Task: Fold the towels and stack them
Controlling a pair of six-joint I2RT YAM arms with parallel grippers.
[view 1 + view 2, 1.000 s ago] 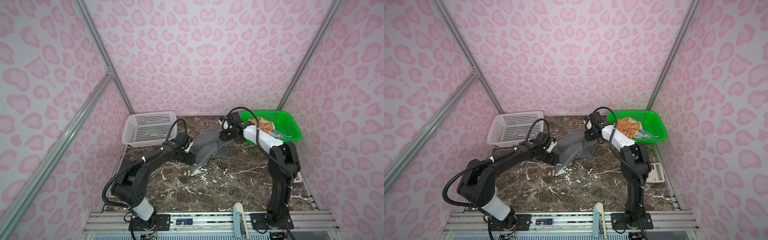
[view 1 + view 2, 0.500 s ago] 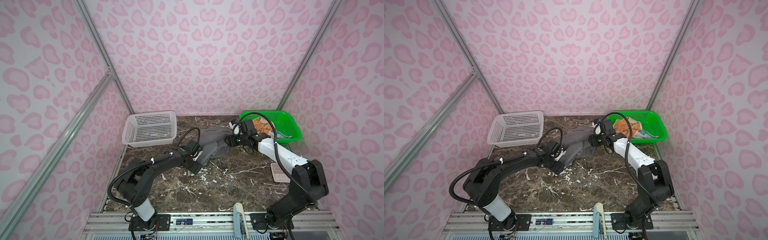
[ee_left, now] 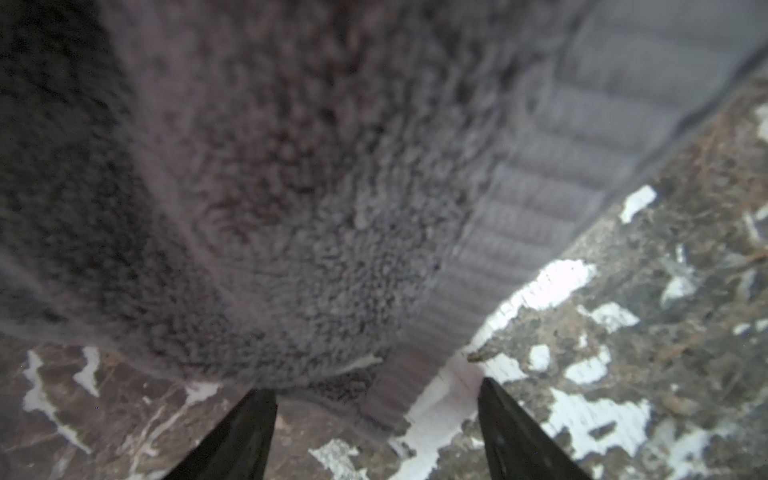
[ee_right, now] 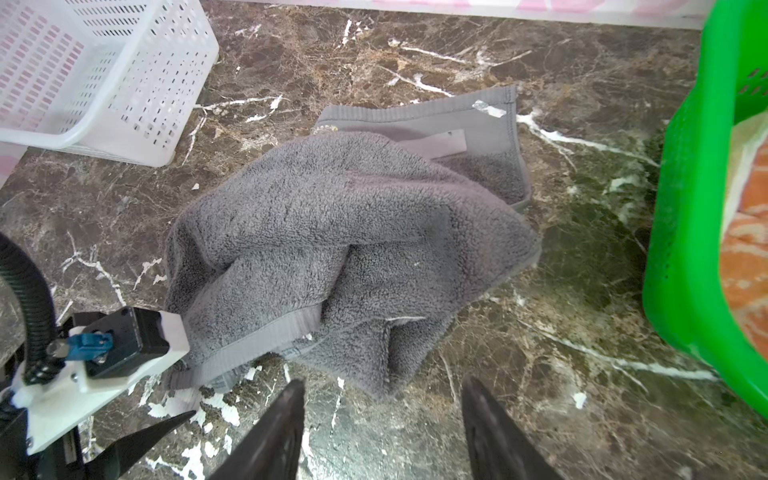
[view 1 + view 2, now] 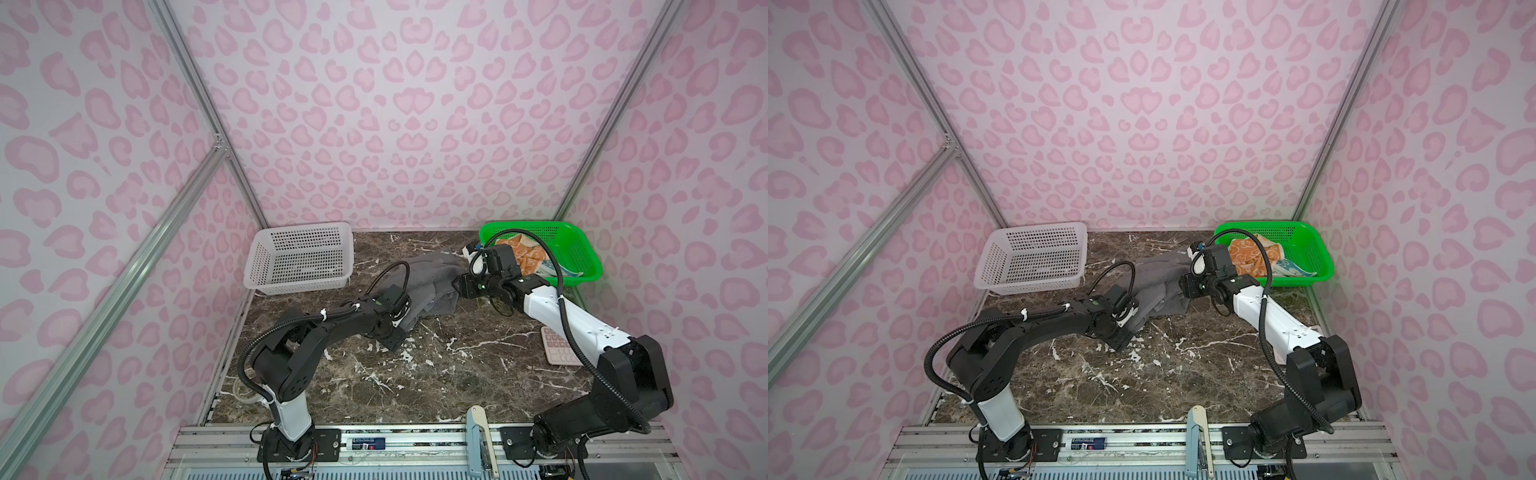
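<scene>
Grey towel (image 4: 353,232) crumpled on table (image 4: 582,332), left jaws open at its corner, right jaws open, empty

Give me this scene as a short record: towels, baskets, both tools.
grey towel: crumpled on table, between baskets
orange towel: in green basket
blue towel: in green basket, beside orange
white basket: no towel
left tool: open, jaws astride grey towel's hem corner
right tool: open, empty, near grey towel's edge

My table (image 5: 415,386) is brown marble. On it I see a white basket (image 5: 299,282) far left, grey towel (image 5: 432,274) far centre, green basket (image 5: 582,253) far right, calculator (image 5: 557,347) right.
</scene>
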